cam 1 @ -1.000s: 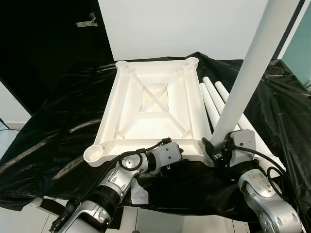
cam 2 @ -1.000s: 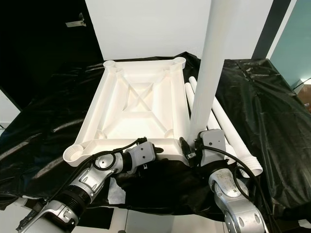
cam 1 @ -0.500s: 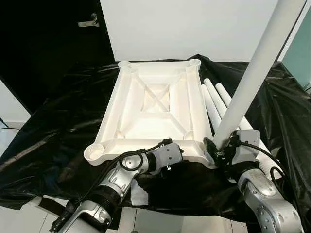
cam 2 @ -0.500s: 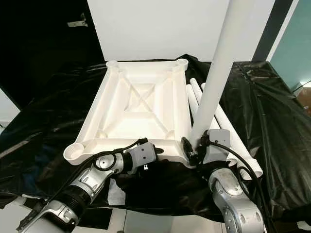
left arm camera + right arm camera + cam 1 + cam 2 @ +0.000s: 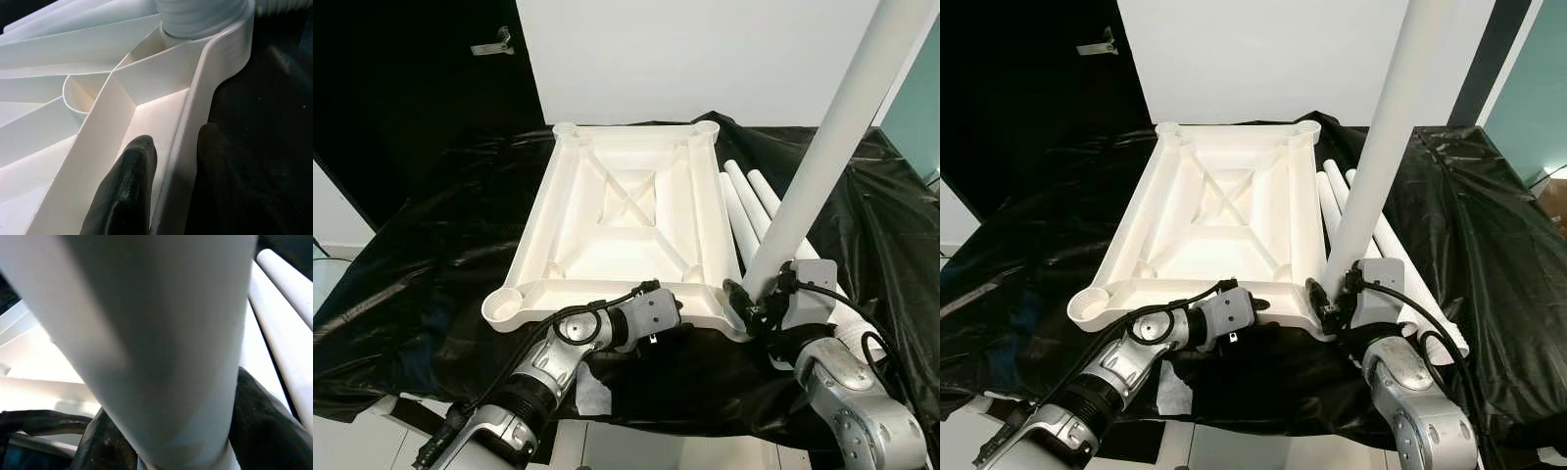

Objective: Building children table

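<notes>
A white plastic table top (image 5: pixel 622 211) lies upside down on the black-covered bench, ribs up, with a round socket at each corner. My left gripper (image 5: pixel 168 181) is shut on its near rim (image 5: pixel 183 142), one finger inside and one outside. A long white table leg (image 5: pixel 822 157) rises from the near right corner socket (image 5: pixel 205 19), leaning up and to the right. My right gripper (image 5: pixel 759 299) is shut on the leg close to its base, its fingers (image 5: pixel 110 448) on either side of the tube.
Several more white legs (image 5: pixel 749 201) lie side by side on the black sheet (image 5: pixel 431 245) to the right of the table top. A white wall stands behind the bench. A scrap of white paper (image 5: pixel 597 392) sits at the near edge below my left arm.
The leg has tipped from near upright to lean further right at its top. The camera has shifted slightly. My left gripper has kept its hold on the rim.
</notes>
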Controlling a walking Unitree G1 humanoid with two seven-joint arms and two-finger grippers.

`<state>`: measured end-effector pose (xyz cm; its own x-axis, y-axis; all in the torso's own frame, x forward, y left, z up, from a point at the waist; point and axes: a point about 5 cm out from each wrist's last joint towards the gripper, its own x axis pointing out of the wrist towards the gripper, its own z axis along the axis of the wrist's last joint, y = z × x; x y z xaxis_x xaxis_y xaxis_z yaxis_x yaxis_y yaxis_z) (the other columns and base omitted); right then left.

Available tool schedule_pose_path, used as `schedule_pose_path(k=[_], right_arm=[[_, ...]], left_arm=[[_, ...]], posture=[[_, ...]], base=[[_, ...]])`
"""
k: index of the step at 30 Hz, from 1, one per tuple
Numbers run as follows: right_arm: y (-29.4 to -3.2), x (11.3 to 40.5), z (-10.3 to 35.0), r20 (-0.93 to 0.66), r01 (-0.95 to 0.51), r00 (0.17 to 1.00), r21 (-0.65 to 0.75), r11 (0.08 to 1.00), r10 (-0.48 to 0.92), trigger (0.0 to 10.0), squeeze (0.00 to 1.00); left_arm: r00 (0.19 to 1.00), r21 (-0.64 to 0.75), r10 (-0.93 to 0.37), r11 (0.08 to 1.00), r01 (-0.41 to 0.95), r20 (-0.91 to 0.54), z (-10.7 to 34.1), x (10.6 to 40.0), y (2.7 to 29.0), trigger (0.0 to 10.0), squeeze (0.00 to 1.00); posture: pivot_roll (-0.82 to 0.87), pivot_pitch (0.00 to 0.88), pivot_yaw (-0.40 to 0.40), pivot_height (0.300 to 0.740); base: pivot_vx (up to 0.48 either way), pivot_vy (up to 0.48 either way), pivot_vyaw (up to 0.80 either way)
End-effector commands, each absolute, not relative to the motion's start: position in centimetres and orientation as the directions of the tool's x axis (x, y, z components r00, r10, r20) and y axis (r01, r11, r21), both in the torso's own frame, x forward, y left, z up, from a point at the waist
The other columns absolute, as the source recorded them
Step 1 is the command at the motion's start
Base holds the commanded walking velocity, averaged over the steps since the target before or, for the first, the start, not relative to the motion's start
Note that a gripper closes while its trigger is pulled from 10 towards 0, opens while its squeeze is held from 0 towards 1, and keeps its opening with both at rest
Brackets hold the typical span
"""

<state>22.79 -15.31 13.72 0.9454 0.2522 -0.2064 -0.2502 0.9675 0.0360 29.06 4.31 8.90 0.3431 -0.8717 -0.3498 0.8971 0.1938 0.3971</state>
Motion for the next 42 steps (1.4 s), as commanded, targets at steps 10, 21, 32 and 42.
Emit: schedule_pose_path(k=[10,21,32,42], right_arm=[[-14.7,21.8,9.5,-0.326,-0.176,0.929,0.026,0.984,0.175,10.0,0.0],[-15.2,22.5,9.1,-0.241,-0.039,0.969,0.036,0.999,0.047,10.0,0.0],[-14.7,24.1,9.1,-0.148,0.031,0.989,0.013,0.999,-0.029,10.0,0.0],[-14.4,24.9,9.6,-0.021,0.078,0.997,0.066,0.995,-0.077,10.0,0.0]], left_arm=[[0.374,0.376,-0.837,0.223,0.899,-0.4,7.7,29.3,5.1,10.0,0.0],[0.379,0.376,-0.833,0.226,0.899,-0.404,7.7,29.2,5.5,10.0,0.0],[0.377,0.373,-0.832,0.226,0.9,-0.406,7.6,29.1,5.6,10.0,0.0],[0.377,0.367,-0.831,0.229,0.902,-0.409,7.4,28.9,5.6,10.0,0.0]], posture=[[-0.14,0.033,0.052,0.74],[-0.12,0.035,0.053,0.74],[-0.1,0.043,0.057,0.74],[-0.09,0.048,0.058,0.74]], base=[[0.0,0.0,0.0],[0.0,0.0,0.0],[0.0,0.0,0.0],[0.0,0.0,0.0]])
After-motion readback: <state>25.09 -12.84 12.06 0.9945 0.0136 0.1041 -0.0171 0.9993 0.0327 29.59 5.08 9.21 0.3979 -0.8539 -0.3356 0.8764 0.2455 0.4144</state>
